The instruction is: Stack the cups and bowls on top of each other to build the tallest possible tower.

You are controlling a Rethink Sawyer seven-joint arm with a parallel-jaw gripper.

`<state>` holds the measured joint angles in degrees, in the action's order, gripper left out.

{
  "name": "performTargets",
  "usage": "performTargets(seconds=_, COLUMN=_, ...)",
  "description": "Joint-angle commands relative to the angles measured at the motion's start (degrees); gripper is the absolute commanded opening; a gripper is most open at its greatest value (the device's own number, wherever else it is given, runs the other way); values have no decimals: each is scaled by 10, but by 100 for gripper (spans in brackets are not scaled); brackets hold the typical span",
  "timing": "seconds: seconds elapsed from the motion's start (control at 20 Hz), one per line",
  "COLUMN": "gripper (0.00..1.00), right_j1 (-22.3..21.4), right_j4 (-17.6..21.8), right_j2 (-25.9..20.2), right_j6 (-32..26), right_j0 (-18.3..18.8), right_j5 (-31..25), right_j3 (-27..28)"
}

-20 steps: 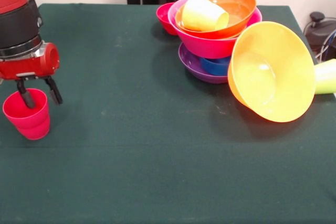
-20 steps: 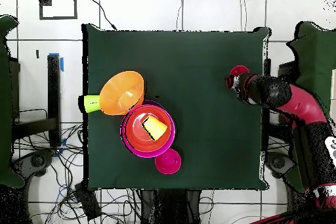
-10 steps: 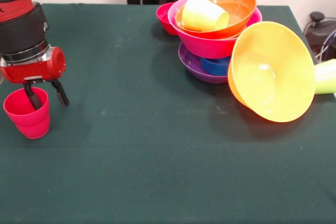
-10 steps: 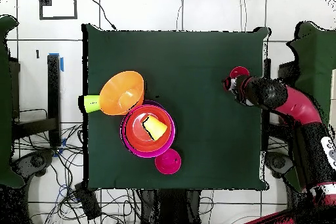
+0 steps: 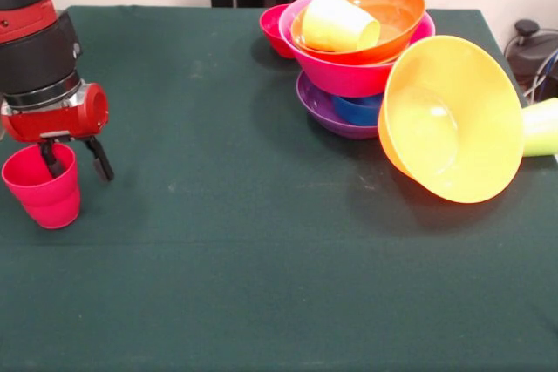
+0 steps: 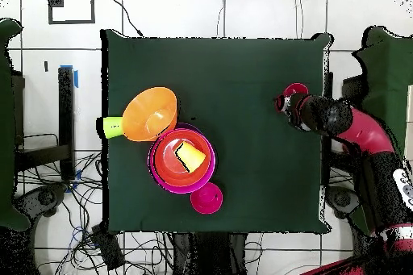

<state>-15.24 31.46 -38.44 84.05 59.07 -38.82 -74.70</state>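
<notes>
So the green table [image 5: 261,241] takes up pretty much the whole front view, and I'll use the tower [image 5: 357,50] as the reference point for everything else. The tower is a purple bowl [image 5: 324,111] at the bottom with a small blue bowl [image 5: 359,109] in it, then a big pink bowl [image 5: 349,71], then a red-orange bowl [image 5: 392,15] with a yellow cup [image 5: 336,23] lying on its side inside.

Biggest loose piece is the light orange bowl [image 5: 453,119], tipped up on its edge and leaning just beside the tower, mouth facing the camera. A lime green cup [image 5: 542,126] lies on its side right behind that bowl, on the side away from the tower. A small red bowl [image 5: 275,28] sits touching the tower's far side.

Well apart from the tower, clear across the table, the gripper [image 5: 71,161] has its jaws spread around the wall of the red cup [image 5: 42,187], one finger inside and one outside. Can't tell if it's actually pinching the rim.
</notes>
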Motion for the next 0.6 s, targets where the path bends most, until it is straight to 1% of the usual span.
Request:
performTargets(seconds=0.05, gripper=100, right_j1=8, right_j4=51, right_j2=36, right_j6=-52, right_j0=-7, right_j5=32, right_j3=-19)
performTargets(seconds=0.15, gripper=100, right_j1=6, right_j4=52, right_j2=39, right_j6=-49, right_j0=-9, right_j5=33, right_j3=-18)
performTargets(seconds=0.2, gripper=0, right_j1=4, right_j4=53, right_j2=39, right_j6=-49, right_j0=-10, right_j5=38, right_j3=-19)
performTargets(seconds=0.6, gripper=0, right_j1=-2, right_j4=57, right_j2=44, right_j6=-47, right_j0=-14, right_j5=51, right_j3=-21)
